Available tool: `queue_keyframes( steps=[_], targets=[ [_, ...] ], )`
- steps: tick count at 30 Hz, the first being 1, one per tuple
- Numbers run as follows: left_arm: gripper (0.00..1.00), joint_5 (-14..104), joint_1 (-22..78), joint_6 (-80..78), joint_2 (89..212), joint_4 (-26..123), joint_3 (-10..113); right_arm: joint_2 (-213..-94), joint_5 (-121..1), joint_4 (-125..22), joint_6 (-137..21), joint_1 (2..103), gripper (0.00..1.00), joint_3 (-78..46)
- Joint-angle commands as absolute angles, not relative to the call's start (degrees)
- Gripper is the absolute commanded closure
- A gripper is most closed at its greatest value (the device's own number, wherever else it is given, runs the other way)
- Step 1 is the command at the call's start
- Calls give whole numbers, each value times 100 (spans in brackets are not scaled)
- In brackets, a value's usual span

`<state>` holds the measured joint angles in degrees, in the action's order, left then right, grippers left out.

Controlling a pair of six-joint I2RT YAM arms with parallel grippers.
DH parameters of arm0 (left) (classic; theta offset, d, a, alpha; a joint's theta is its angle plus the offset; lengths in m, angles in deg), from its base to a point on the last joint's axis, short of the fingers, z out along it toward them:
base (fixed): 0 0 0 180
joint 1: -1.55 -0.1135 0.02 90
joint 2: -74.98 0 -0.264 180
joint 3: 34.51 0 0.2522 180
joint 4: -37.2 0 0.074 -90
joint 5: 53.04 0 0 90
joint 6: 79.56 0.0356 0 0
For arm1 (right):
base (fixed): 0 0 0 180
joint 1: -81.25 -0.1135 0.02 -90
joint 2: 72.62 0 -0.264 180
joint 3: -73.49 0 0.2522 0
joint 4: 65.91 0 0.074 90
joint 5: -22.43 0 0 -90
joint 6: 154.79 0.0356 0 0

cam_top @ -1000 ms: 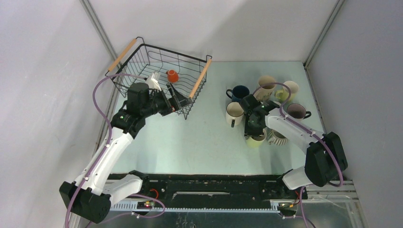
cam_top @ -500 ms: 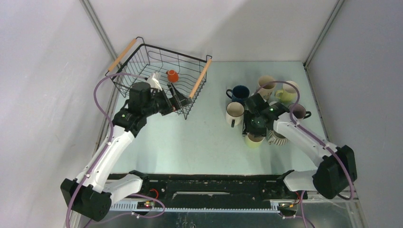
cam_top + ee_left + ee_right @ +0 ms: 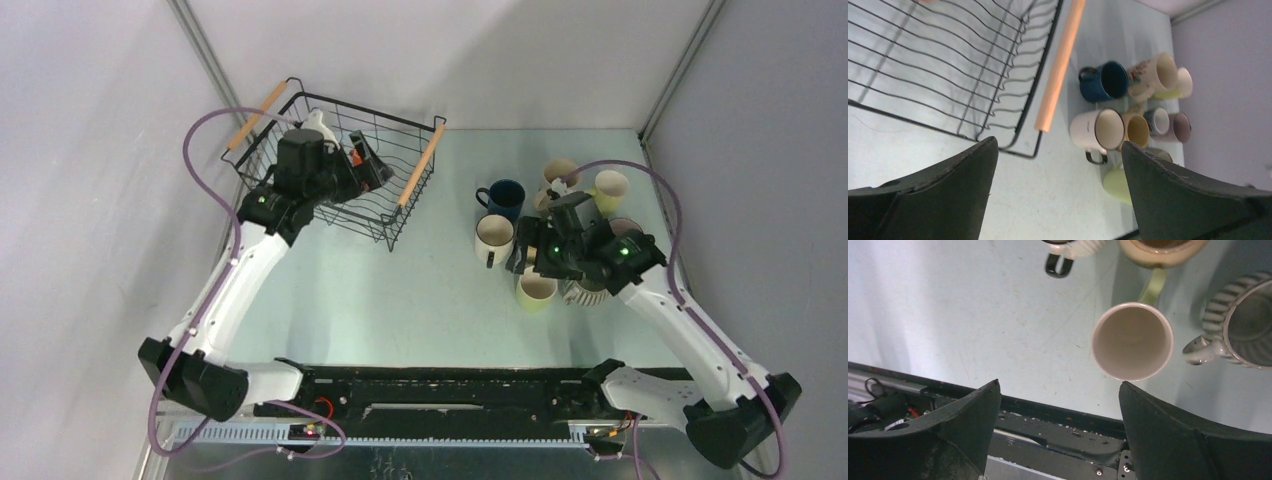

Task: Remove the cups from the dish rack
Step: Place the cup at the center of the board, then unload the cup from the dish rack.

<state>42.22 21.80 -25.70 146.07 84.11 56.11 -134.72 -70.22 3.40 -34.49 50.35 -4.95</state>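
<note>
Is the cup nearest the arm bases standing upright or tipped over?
Upright. The right wrist view looks straight down into the cup: its round rim faces up, the inside is bare, and it stands on the table.

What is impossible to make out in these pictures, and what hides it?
1. Top view: what lies inside the dish rack, under the left gripper.
2. Left wrist view: most of the rack, beyond the top and left edges.
3. Top view: the ribbed cup, partly under the right arm; the right wrist view's right edge also cuts it.
</note>
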Motion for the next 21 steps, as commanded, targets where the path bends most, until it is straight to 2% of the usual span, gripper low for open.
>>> queue_keyframes(
  steps=[1,7,14,21],
  targets=[
    [0,3212,2212,-2130,15195,8823,6516,-13147,-6819,278,-3714,5011,4,-853],
    [0,2200,2101,-1820,16404,9304,7710,-13076,-6816,268,-3809,5022,1,-1014],
    [0,1942,1728,-1662,17789,9532,8926,-13007,-6552,99,-3697,5006,0,-1010],
    [0,1759,1556,-1697,19448,10028,10686,-13008,-6375,-94,-3735,5008,0,-1039]
  ],
)
